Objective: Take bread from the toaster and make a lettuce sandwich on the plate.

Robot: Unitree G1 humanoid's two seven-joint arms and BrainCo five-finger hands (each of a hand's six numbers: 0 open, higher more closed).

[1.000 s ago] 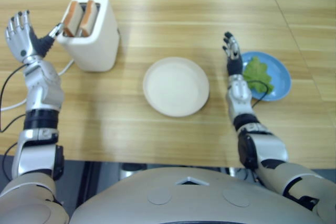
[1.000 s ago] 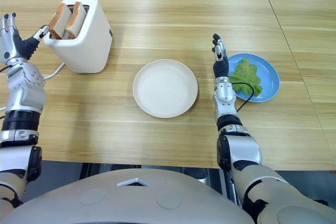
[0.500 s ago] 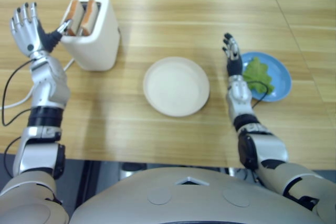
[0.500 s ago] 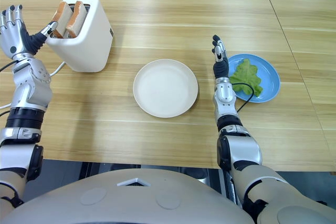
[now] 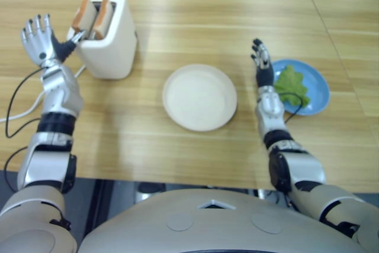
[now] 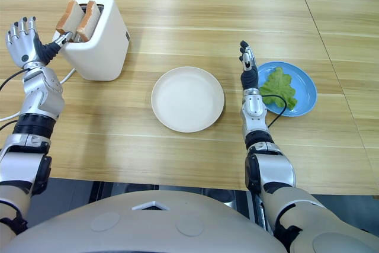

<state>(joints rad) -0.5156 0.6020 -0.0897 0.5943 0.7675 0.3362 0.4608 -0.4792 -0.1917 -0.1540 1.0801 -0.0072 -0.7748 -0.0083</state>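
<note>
Found left hand, fingers apart and empty, at 9 o'clock of toaster holding two bread slices; right hand likewise, 9 o'clock of lettuce.

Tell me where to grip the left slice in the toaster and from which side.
Grip the top of the left slice, the part standing above the toaster slot. Best come from above-left, where the open left hand is, pinching its flat faces; the other slice crowds its right side.
</note>
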